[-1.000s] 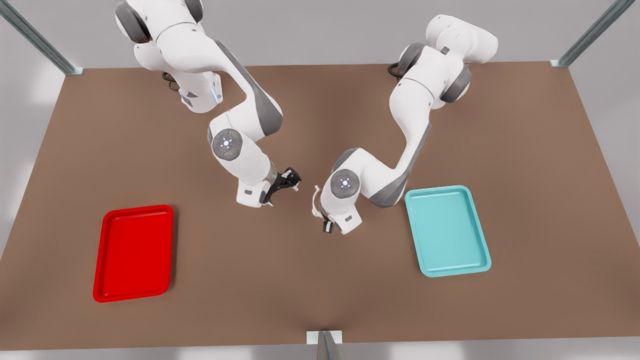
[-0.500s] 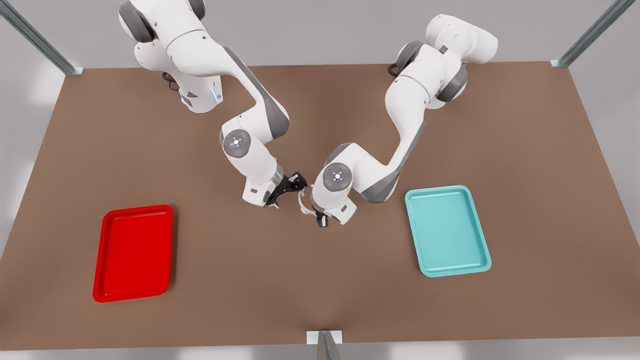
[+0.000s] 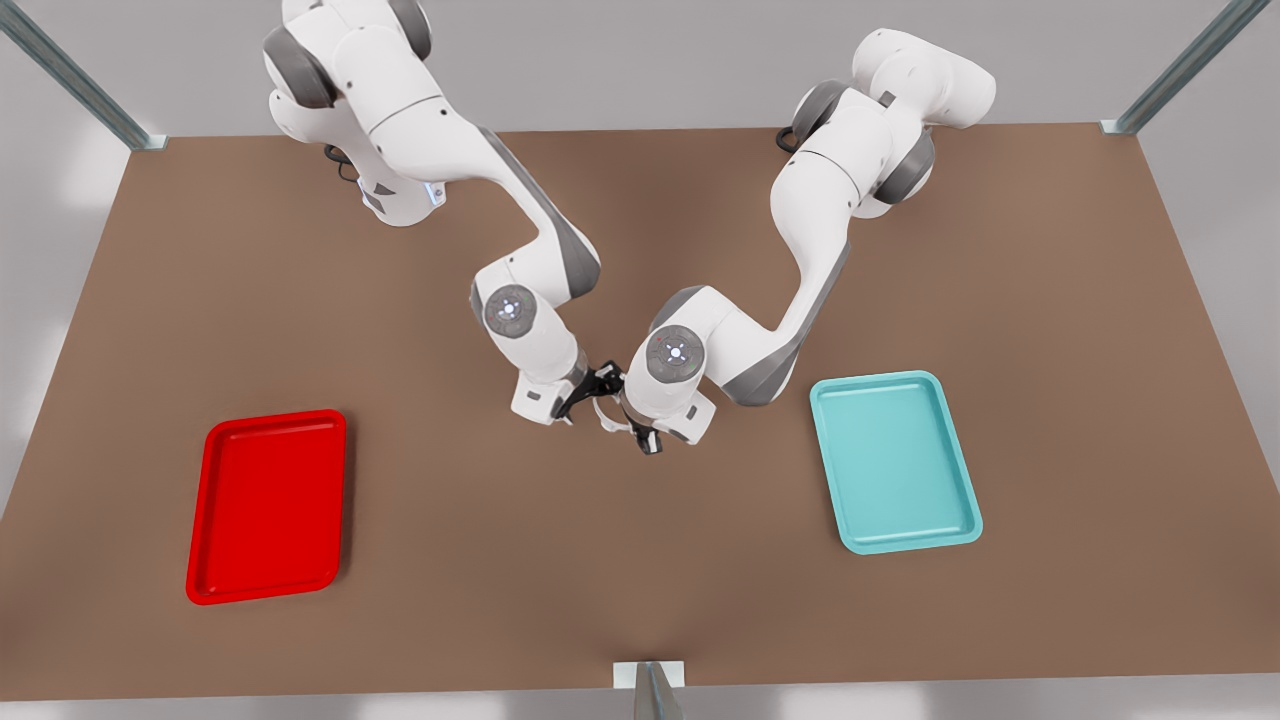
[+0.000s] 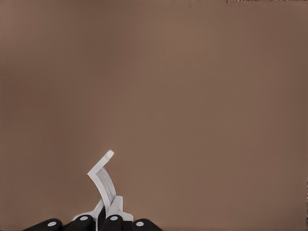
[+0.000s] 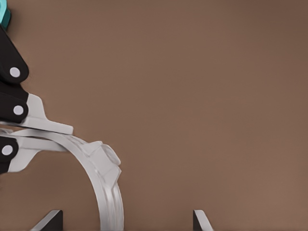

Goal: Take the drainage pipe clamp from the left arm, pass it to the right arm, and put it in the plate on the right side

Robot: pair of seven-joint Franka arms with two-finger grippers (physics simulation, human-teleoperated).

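While the drainage pipe clamp (image 3: 604, 414) is being held above the middle of the tabletop (image 3: 640, 560) by the left pincer (image 3: 640, 436), clamped on one end, the other end is being lined up between the wide-apart fingers of the right pincer (image 3: 598, 384). The hand-over is not yet being finished, and the plate (image 3: 266, 505) is being left empty, well apart, in a plain grey room.

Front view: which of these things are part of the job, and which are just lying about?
Part of the job:
- white clamp
- left gripper, shut on the clamp
- right gripper, open around the clamp's free end
- red tray, where the clamp goes

Just lying about:
- teal tray
- brown table, under everything
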